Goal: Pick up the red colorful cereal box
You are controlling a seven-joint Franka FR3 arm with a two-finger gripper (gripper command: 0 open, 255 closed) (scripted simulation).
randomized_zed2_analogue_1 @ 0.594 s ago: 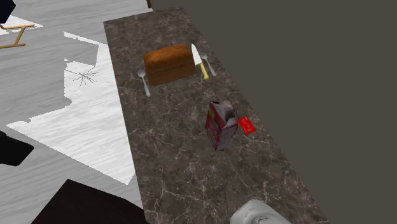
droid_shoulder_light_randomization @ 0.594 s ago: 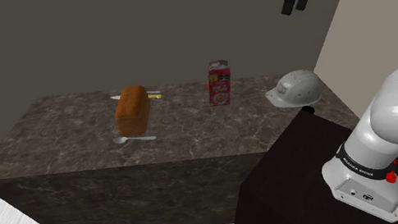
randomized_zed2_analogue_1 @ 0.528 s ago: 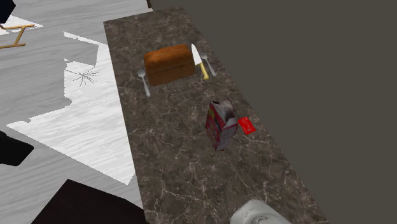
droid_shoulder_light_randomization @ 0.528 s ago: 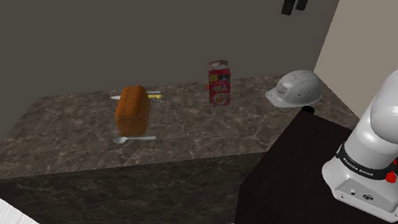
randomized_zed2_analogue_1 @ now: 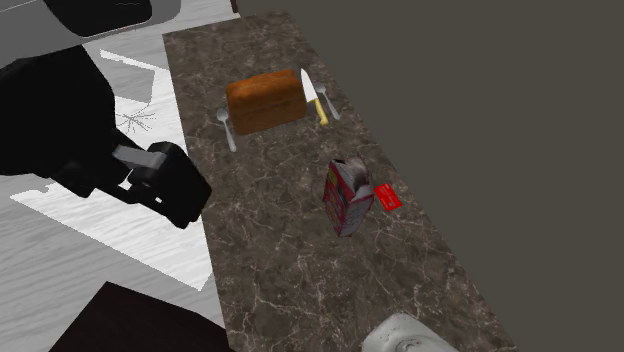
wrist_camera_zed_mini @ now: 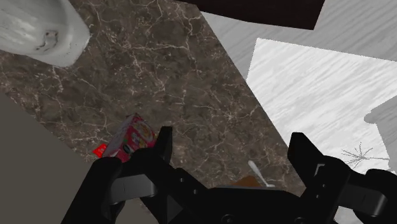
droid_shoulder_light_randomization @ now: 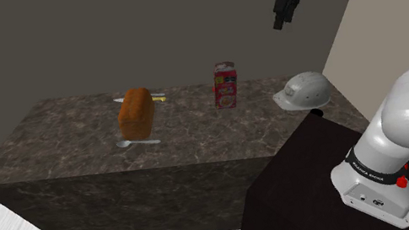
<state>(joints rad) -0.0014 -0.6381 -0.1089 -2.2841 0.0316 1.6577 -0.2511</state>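
Hanging high over the counter [droid_shoulder_light_randomization: 70, 141], your gripper [droid_shoulder_light_randomization: 281, 18] had 2 fingers [wrist_camera_zed_mini: 164, 143] apart, red cereal box [droid_shoulder_light_randomization: 225, 86] upright at 8 o'clock.

Veined marble counter [droid_shoulder_light_randomization: 70, 141], printed red cereal box [droid_shoulder_light_randomization: 225, 87], matt helmet [droid_shoulder_light_randomization: 303, 90]

Cereal box [droid_shoulder_light_randomization: 225, 86] upright on counter [droid_shoulder_light_randomization: 63, 146], between loaf [droid_shoulder_light_randomization: 136, 114] and helmet [droid_shoulder_light_randomization: 303, 91]
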